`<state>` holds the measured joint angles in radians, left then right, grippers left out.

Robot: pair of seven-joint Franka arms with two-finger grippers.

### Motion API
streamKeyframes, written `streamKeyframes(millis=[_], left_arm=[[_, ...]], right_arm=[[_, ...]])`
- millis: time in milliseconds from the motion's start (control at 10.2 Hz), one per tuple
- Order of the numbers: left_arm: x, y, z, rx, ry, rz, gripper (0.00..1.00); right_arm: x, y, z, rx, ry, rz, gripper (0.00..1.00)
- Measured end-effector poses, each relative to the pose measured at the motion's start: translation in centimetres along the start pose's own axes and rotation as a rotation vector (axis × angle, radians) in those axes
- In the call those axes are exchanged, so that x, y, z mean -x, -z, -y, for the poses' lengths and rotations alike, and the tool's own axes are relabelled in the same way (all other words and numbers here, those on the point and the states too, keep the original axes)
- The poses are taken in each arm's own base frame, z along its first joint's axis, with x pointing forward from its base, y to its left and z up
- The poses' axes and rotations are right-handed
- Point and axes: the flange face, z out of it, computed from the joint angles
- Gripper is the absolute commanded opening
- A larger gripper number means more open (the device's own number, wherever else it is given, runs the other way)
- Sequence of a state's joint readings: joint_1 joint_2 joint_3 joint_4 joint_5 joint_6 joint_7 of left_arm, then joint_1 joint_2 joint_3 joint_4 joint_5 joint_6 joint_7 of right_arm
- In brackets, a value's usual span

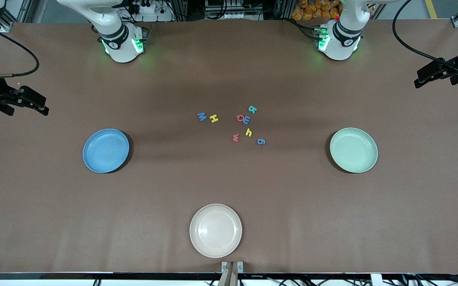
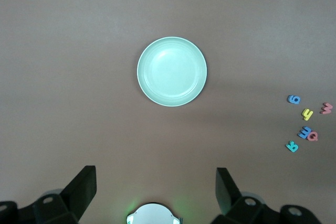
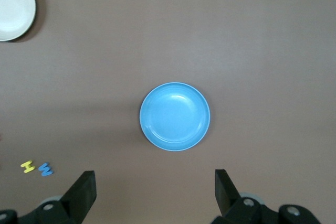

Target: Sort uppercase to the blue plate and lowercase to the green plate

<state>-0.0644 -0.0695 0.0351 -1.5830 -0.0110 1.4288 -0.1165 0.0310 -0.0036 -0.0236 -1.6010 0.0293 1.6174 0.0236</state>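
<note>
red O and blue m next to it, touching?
Touching. Front view shows the red O pressed against the blue m, no table between them.

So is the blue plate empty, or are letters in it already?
Empty. The blue plate shows only bare blue inside, and the letters all lie on the table mid-way between the plates.

The table (image 1: pixel 229 190) is covered in a matt brown sheet that looks like paper or thin felt, smooth with faint soft creases. The blue plate (image 1: pixel 105 150), the green plate (image 1: pixel 353 149) and a cream plate (image 1: pixel 215 230) look like smooth plastic with a mild sheen; pale highlights lie on their inner floors. The small letters (image 1: pixel 235 125) look like matt foam, soft-edged and without any shine. The arm bases (image 1: pixel 123 43) are glossy white plastic shells with black bands, and the fingers of the left hand (image 2: pixel 84 187) and of the right hand (image 3: pixel 81 190) are matt black.
</note>
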Motion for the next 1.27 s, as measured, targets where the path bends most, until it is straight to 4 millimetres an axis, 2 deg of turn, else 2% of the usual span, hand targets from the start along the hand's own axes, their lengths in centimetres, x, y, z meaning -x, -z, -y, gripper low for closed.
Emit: streamKeyframes(millis=[684, 1270], left_arm=[[0.0, -0.3, 0.1, -0.001, 0.003, 0.005, 1.00], [-0.3, -0.4, 0.4, -0.031, 0.005, -0.012, 1.00]], right_arm=[[-0.1, -0.6, 0.1, -0.011, 0.001, 0.013, 1.00], [-0.6, -2.0, 2.9, -0.021, 0.048, 0.035, 1.00]])
